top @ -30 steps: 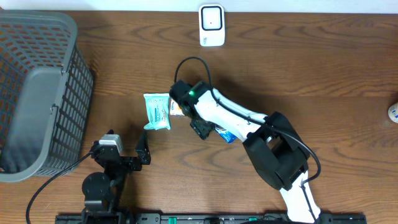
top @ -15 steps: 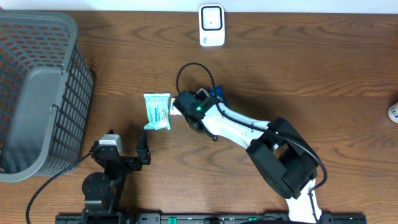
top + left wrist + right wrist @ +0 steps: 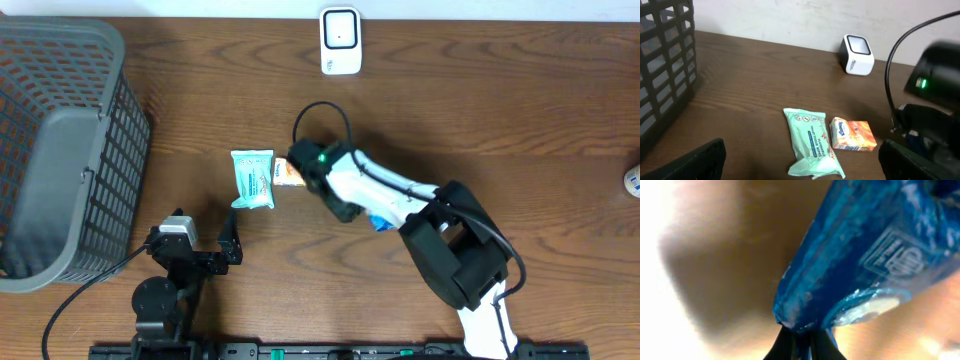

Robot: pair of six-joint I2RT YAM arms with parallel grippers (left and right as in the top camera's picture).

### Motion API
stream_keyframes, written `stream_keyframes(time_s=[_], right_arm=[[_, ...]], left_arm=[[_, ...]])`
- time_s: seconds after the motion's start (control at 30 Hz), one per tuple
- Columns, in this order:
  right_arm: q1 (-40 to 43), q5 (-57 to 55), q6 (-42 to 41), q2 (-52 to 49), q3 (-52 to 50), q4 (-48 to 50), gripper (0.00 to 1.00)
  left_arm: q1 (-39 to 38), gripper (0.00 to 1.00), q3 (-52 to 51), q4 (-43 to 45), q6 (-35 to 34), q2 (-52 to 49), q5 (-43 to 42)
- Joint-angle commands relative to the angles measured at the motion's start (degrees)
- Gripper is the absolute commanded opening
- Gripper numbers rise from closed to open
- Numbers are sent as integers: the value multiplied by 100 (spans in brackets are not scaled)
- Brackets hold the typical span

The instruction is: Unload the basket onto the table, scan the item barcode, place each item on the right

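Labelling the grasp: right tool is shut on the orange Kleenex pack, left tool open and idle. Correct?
No. The right tool is shut on a blue packet, not the orange Kleenex pack, which lies free on the table; the right wrist view shows the grip. The left tool is open and idle.

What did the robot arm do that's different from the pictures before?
The right gripper snapped shut on the edge of the blue packet, and its wrist stayed in roughly the same spot. The green wipes pack, orange tissue pack, basket and the open left gripper stayed put.
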State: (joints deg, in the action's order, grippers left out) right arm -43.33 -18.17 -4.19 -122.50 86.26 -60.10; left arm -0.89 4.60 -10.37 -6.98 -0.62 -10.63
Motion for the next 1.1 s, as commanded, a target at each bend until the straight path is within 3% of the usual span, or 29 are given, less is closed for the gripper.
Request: stream_keyframes(time_s=[0.0,0.13,0.23,0.37,0.57,0.87,1.07], right_arm=[[109,3067,787,-79,693,-660,1],[457,4900,1650,-48,1207,-1283,1],[782,5744,1742,-50,1204,-1419,1],[1224,7294,2535,-50,1078,-1495,1],[1644,8234,2830,-52,918,-1226,1],[1853,10765,3416,-52,837,-979,1],[1849,10762,2929,-50,844,-999,1]], left_arm=[[17,98,-79,-157,114,24,-92],[17,98,-81,-157,114,24,-92],[17,98,-79,-157,114,24,-92],[17,98,-79,-160,114,24,-92],[17,98,-79,-157,114,24,-92],[17,98,-79,-157,114,24,-92],[17,98,-79,-157,114,24,-92]])
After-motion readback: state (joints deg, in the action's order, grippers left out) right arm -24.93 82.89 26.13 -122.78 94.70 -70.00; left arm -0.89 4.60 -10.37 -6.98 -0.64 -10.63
